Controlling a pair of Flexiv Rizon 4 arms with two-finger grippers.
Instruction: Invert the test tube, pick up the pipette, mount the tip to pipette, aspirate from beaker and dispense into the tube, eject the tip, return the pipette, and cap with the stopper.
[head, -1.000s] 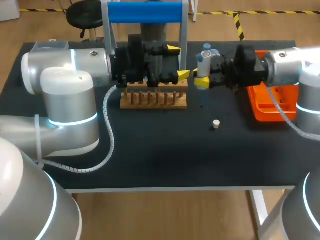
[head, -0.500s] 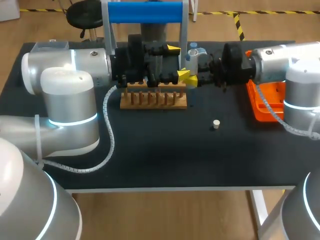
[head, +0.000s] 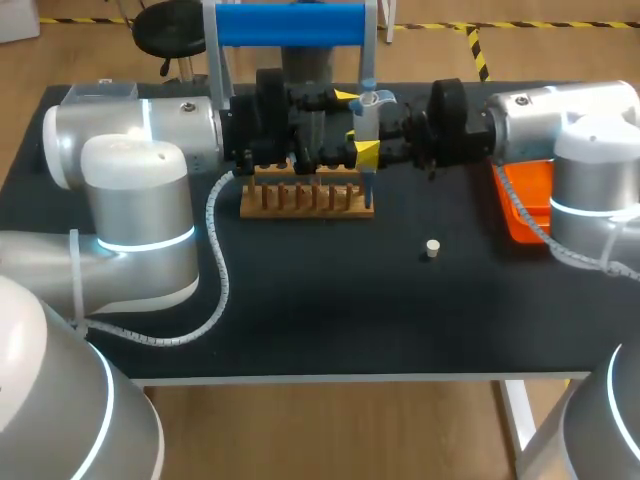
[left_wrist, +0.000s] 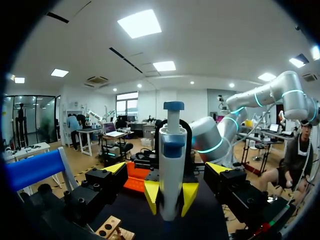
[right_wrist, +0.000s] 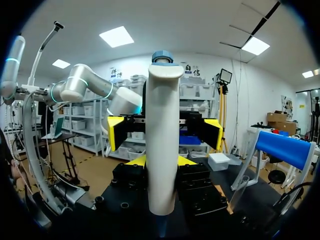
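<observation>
Your right arm has slid left across the bench (head: 300, 320) in the last second. It took the pipette (head: 368, 112) away from the orange tray (head: 525, 205) on the right. Now the pipette hangs upright over the right end of the wooden rack (head: 307, 197), at the far side. The right tool (right_wrist: 161, 161) is squeezed tight on the pipette's body. The left tool (left_wrist: 166, 168) is wide open and holds nothing, and the pipette sits just ahead of it. I think the pipette is coming to drop its liquid into a tube, but I cannot see the tube. The little stopper (head: 432, 248) lies nearer, not yet used.
</observation>
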